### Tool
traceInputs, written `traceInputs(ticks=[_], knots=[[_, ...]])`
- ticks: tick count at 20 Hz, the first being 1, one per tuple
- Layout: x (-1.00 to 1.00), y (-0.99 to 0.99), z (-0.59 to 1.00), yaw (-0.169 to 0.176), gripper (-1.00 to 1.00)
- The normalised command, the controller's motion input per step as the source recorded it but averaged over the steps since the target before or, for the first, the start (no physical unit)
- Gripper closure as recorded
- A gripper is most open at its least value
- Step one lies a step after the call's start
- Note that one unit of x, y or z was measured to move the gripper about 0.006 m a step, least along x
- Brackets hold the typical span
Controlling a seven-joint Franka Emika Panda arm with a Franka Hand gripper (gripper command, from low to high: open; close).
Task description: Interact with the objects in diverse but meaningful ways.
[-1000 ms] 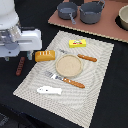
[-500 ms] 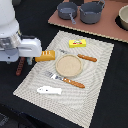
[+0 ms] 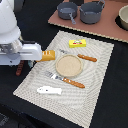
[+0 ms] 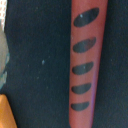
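Note:
A red-brown sausage (image 3: 19, 69) lies on the dark table just off the striped placemat (image 3: 95, 85), on the exterior view's left. My gripper (image 3: 20, 62) hangs right over it, and a fingertip shows below the white hand. The wrist view is filled by the sausage (image 4: 86, 60) with its dark grill marks; a fingertip shows at the left edge there. The golden bread loaf (image 3: 47, 55) lies beside the hand. The yellow butter block (image 3: 77, 43), the orange-handled knife (image 3: 88, 58), the fork (image 3: 68, 80) and the white fish (image 3: 49, 90) lie on the mat.
A round tan plate (image 3: 67, 64) sits mid-mat. Two grey pots (image 3: 67, 10) (image 3: 92, 12) and a bowl (image 3: 123, 18) stand on a brown board (image 3: 107, 30) at the back. An orange edge (image 4: 7, 113) shows in the wrist view.

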Motion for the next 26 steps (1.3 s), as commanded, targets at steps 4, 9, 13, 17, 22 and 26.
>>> traceInputs(ticks=[4, 9, 13, 17, 22, 26], knots=[[0.00, -0.01, -0.17, -0.018, 1.00], [0.00, -0.02, -0.20, -0.018, 1.00], [-0.01, -0.01, -0.13, -0.013, 1.00], [-0.13, 0.01, 0.46, -0.003, 1.00], [-0.10, 0.31, 0.99, -0.019, 1.00], [0.11, 0.60, 1.00, 0.001, 1.00]])
